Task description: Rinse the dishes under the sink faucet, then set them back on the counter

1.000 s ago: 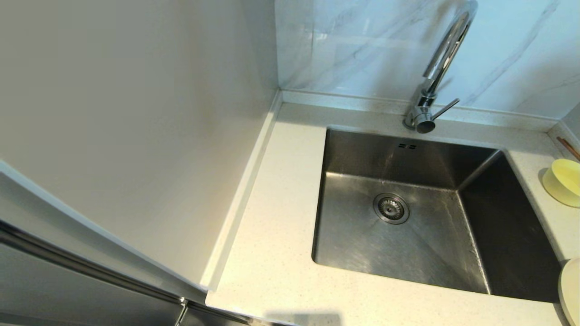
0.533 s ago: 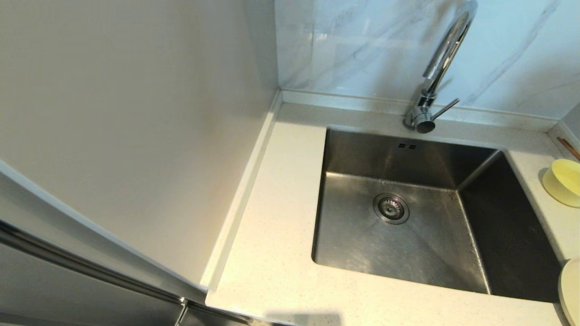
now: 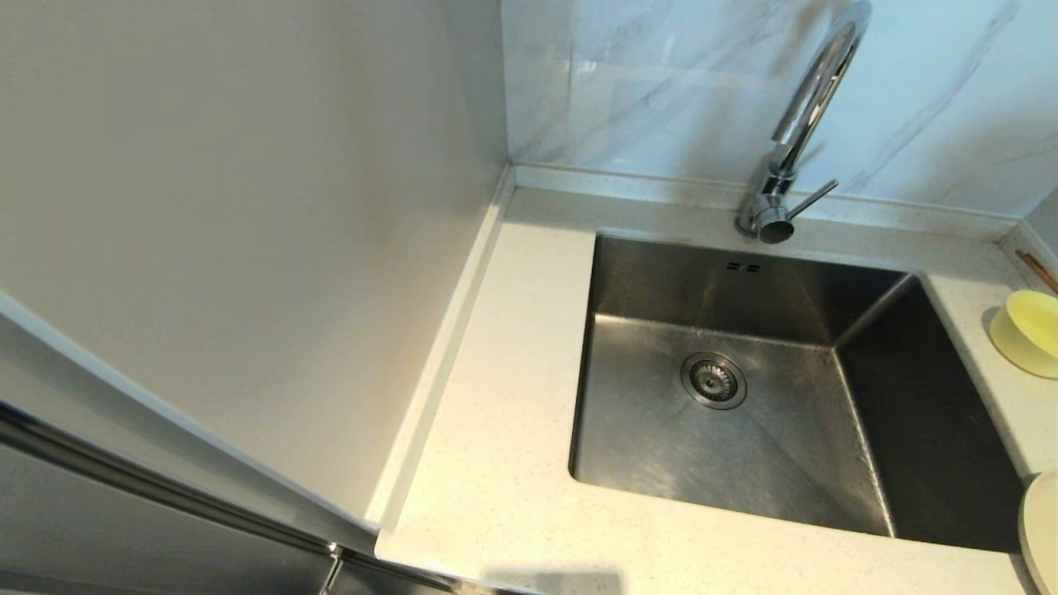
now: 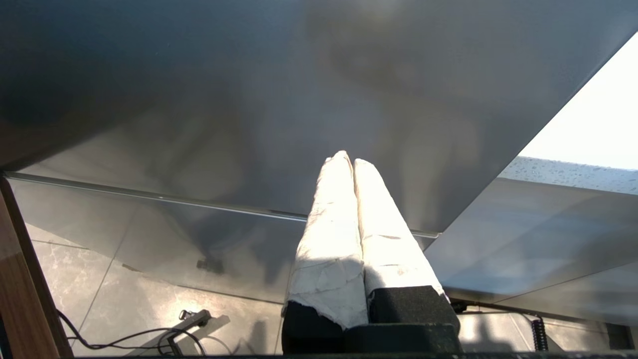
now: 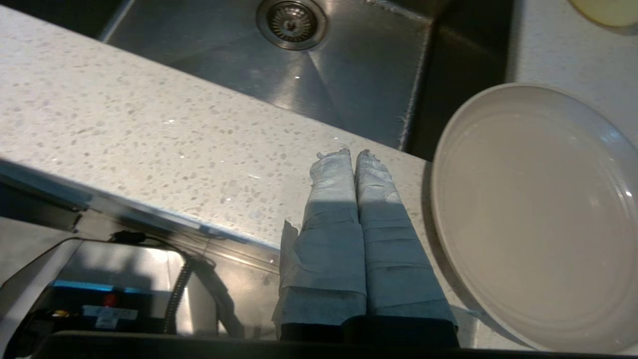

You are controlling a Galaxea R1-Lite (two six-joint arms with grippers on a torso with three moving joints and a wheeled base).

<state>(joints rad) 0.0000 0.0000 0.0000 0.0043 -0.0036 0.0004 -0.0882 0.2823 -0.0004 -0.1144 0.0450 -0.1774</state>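
Observation:
The pale-yellow bowl (image 3: 1027,332) stands upright on the counter (image 3: 512,463) right of the sink, and one brown chopstick (image 3: 1036,270) shows behind it. The cream plate (image 3: 1040,529) peeks in at the head view's right edge; the right wrist view shows the plate (image 5: 538,214) flat on the counter (image 5: 124,129). My right gripper (image 5: 351,153) is shut and empty, above the counter's front edge just left of the plate. My left gripper (image 4: 347,158) is shut and empty, down in front of a grey cabinet panel. The chrome faucet (image 3: 793,132) stands behind the sink; no water shows.
The steel sink (image 3: 744,388) with its round drain (image 3: 713,380) fills the middle; the right wrist view shows the drain (image 5: 291,17) too. A beige wall panel (image 3: 248,231) rises on the left. Marble tiles (image 3: 661,83) back the faucet. Neither arm shows in the head view.

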